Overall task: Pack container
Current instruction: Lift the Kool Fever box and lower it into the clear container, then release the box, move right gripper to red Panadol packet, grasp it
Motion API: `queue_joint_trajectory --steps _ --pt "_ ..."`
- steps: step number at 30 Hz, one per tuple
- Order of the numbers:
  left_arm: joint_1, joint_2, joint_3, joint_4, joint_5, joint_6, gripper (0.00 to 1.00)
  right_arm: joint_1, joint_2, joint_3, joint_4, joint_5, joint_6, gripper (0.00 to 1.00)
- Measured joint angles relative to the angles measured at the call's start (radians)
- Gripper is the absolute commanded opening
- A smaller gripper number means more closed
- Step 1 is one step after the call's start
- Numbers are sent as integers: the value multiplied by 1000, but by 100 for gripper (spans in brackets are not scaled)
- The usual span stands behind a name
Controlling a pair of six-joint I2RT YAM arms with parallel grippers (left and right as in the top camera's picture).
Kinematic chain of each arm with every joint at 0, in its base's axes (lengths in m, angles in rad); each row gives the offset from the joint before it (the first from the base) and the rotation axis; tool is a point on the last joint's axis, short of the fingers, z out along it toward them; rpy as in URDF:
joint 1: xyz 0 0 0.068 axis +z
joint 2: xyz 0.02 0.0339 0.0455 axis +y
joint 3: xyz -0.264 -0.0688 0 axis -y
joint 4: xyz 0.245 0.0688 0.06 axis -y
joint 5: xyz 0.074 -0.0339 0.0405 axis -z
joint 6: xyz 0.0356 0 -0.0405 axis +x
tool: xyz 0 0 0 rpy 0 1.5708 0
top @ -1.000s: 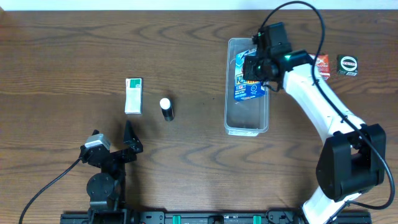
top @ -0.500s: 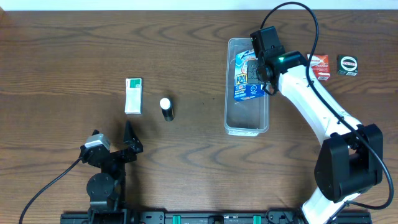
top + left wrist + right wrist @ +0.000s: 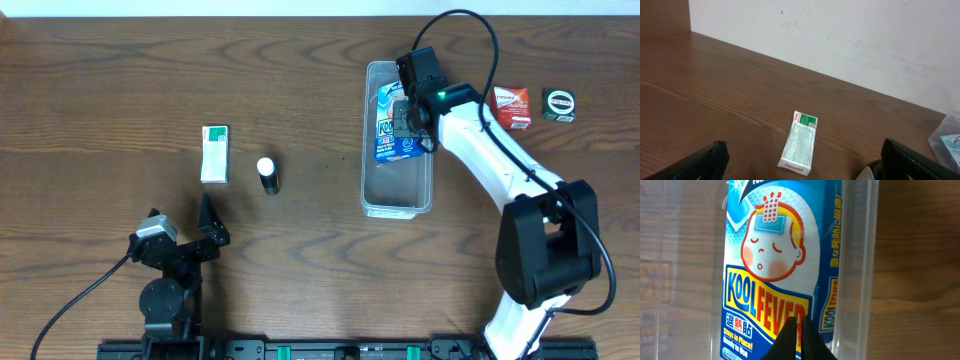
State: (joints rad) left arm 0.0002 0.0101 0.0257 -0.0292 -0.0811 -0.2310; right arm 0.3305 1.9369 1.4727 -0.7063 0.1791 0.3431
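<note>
**Position.** The container (image 3: 397, 197) stands on the table (image 3: 300, 80), right of centre. A blue packet (image 3: 398, 142) lies in its far half.

**Grippers.** The right gripper (image 3: 800, 327) hangs over the packet. Its jaws are pressed together with nothing visible between them. Whether the tips touch the packet cannot be told. The left gripper (image 3: 213, 222) rests near the front edge, jaws wide apart and empty.

**Hazards.**
- If the tips have caught the packet's film, a lift would likely drag the packet back out.
- The right arm sits close to the container's right wall. A sideways exit could shove or tilt the light bin.
- The red box (image 3: 513, 105) lies just beside that arm. A careless sweep could push it away.
- The small bottle (image 3: 267, 175) may topple or roll if gripped off-centre.
</note>
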Motion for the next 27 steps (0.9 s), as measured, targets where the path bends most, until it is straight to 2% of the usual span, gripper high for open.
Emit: queue_joint_trajectory --steps 11,20,22,27 --pt "0 0 0 0 0 0 98 0 40 0 -39 23 0 5" --pt "0 0 0 0 0 0 98 0 42 37 -100 26 -37 13" --pt "0 0 0 0 0 0 98 0 38 90 -128 8 -41 23" --pt "0 0 0 0 0 0 98 -11 -35 275 -197 -60 -77 64"
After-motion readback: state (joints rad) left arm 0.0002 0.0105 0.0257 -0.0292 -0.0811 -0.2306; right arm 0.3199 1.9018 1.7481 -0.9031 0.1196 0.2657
